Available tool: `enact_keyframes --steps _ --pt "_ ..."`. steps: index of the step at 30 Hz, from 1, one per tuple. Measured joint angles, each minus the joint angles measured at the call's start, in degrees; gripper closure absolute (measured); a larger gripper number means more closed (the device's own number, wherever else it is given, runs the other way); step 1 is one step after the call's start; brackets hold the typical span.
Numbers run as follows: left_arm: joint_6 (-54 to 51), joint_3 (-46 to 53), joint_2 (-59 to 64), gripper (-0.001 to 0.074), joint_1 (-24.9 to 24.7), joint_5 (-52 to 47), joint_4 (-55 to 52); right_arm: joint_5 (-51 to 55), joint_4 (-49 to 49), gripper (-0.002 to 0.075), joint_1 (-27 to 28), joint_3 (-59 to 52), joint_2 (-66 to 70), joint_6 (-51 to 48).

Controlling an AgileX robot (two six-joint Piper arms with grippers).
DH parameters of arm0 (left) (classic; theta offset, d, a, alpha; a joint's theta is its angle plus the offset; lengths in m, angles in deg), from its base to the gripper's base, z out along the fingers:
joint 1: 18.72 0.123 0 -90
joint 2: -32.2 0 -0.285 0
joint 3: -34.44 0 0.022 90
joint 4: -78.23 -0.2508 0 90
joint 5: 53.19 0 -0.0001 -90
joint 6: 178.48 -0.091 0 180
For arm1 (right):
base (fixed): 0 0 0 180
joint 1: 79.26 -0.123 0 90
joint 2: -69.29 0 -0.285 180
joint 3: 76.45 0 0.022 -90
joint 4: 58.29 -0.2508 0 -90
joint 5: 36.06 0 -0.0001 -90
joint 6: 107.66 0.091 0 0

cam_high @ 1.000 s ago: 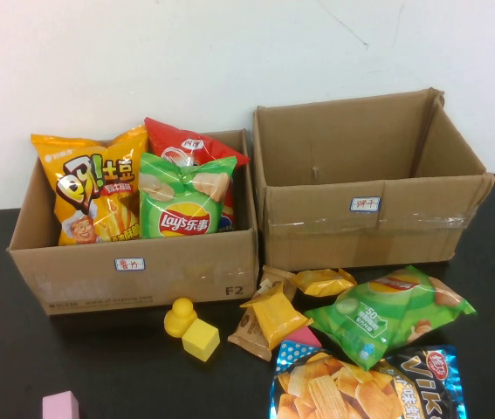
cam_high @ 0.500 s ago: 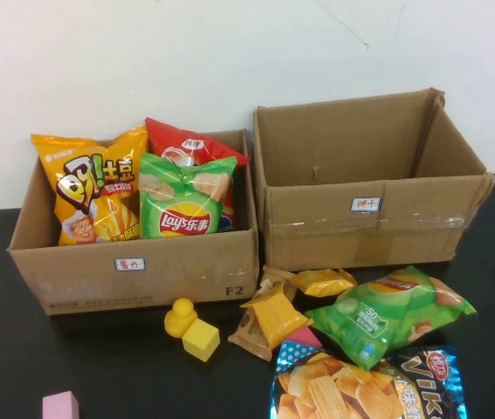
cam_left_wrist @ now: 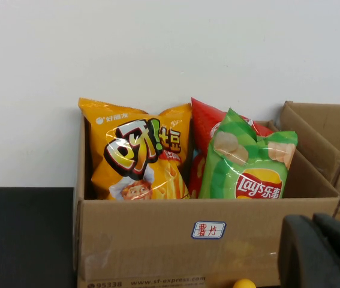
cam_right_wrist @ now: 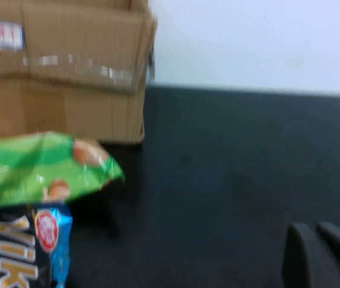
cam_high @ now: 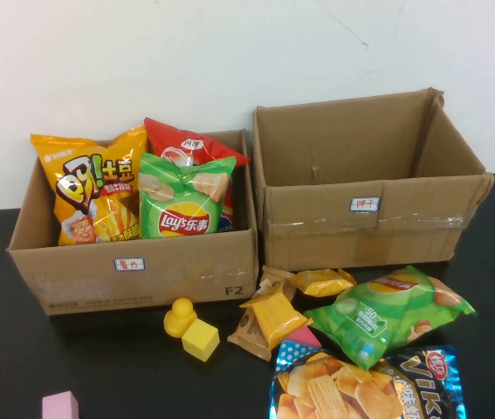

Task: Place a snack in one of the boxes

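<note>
Neither gripper shows in the high view. The left box [cam_high: 134,271] holds an orange chip bag [cam_high: 94,188], a red bag [cam_high: 186,144] and a green Lay's bag [cam_high: 184,196]. The right box [cam_high: 365,218] looks empty. On the table in front lie a green snack bag [cam_high: 387,312], a blue-and-black chip bag [cam_high: 365,388] and small yellow packets [cam_high: 273,319]. My left gripper [cam_left_wrist: 312,223] is shut and empty, in front of the left box [cam_left_wrist: 158,240]. My right gripper [cam_right_wrist: 315,231] is shut and empty above bare table, to the right of the green bag [cam_right_wrist: 38,171].
A yellow duck [cam_high: 178,316], a yellow cube [cam_high: 201,339] and a pink block [cam_high: 61,406] lie on the black table in front of the left box. A pink triangle [cam_high: 308,339] lies among the snacks. A white wall stands behind the boxes.
</note>
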Motion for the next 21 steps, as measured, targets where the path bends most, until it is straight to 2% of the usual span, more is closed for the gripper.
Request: enact_keyframes --steps 21 --pt "0.1 0.0 0.0 0.0737 0.0 0.0 0.0 2.8 -1.4 0.0724 0.0 -1.0 0.0 1.1"
